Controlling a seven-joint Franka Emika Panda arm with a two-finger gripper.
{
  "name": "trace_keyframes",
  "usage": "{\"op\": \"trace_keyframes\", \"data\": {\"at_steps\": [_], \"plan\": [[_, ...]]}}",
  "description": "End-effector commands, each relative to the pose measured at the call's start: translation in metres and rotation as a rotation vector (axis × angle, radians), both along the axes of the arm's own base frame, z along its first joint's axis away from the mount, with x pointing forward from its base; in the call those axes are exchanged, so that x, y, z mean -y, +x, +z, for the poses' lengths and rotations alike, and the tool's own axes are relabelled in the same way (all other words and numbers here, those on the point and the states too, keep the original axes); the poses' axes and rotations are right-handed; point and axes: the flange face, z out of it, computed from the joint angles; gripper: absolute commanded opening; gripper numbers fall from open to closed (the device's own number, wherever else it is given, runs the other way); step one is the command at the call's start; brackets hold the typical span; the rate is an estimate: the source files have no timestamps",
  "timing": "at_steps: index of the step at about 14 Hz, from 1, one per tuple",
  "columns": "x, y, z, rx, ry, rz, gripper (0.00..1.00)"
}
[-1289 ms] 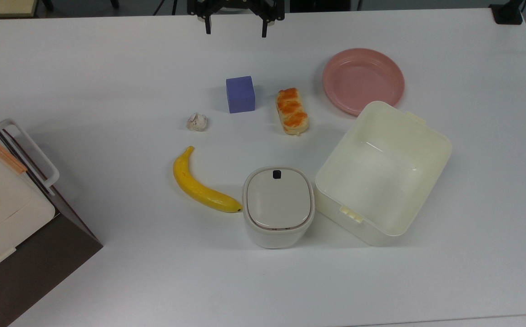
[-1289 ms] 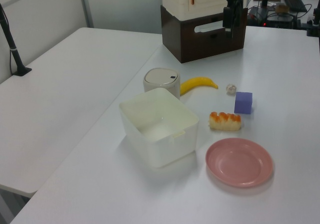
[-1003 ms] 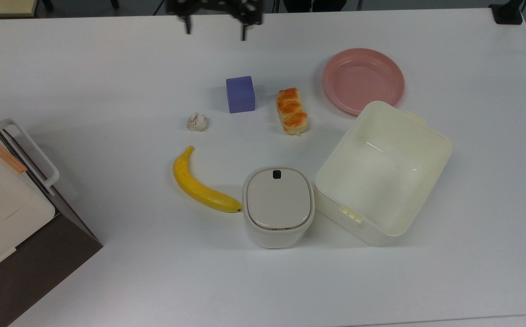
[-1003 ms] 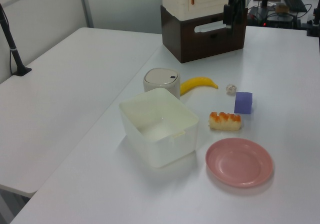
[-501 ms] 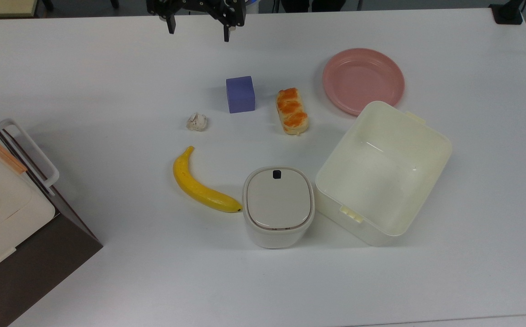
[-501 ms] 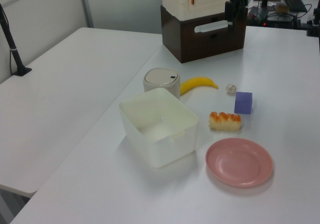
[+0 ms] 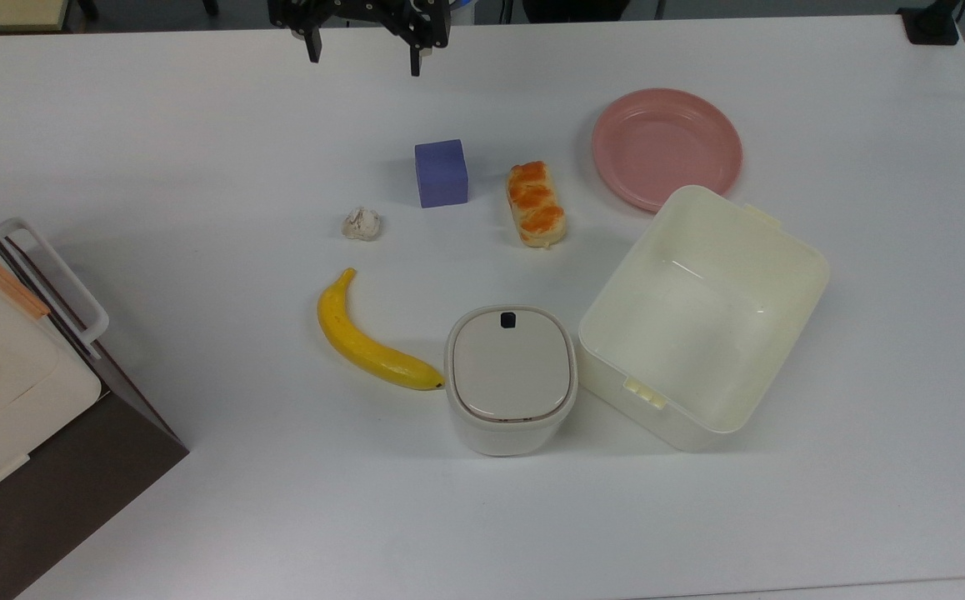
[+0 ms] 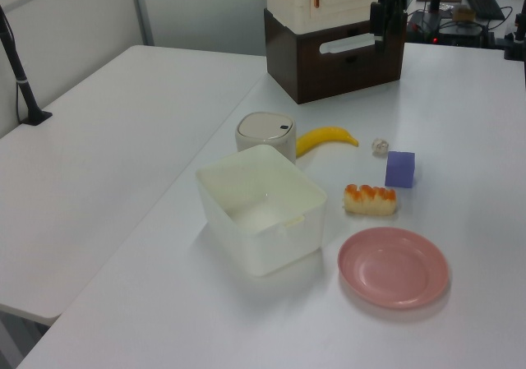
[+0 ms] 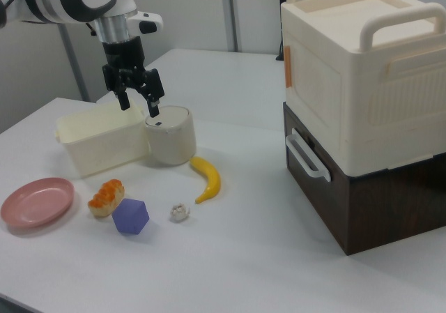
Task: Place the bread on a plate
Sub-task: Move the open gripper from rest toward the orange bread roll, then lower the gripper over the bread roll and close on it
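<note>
At the top edge of the top view, the gripper [image 7: 363,57] is hanging with its fingers spread and empty, presumably readying an approach. Near the frame's centre, the bread [image 7: 536,204] is lying on the table, well apart from those fingers, between the purple block [image 7: 441,172] and the plate [image 7: 666,147].

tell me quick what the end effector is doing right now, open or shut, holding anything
End effector: open and holding nothing, up above the table and well away from the bread.
</note>
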Motion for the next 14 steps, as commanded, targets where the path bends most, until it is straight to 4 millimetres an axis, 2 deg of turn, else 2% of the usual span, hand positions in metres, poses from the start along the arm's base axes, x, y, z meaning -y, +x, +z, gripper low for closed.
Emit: {"op": "trace_keyframes", "data": {"at_steps": [1, 4, 5, 7, 9, 12, 14], "plan": [[-0.001, -0.002, 0.001, -0.017, 0.001, 0.057, 1.00], [-0.013, 0.000, -0.013, -0.044, 0.003, 0.081, 1.00], [-0.016, -0.002, -0.024, -0.069, 0.005, 0.104, 1.00], [-0.030, -0.006, -0.055, -0.115, 0.008, 0.134, 1.00], [-0.047, -0.001, -0.092, -0.070, 0.022, 0.155, 1.00], [-0.087, 0.003, -0.142, -0.015, 0.024, 0.227, 1.00], [-0.099, 0.001, -0.156, -0.023, 0.024, 0.247, 1.00]]}}
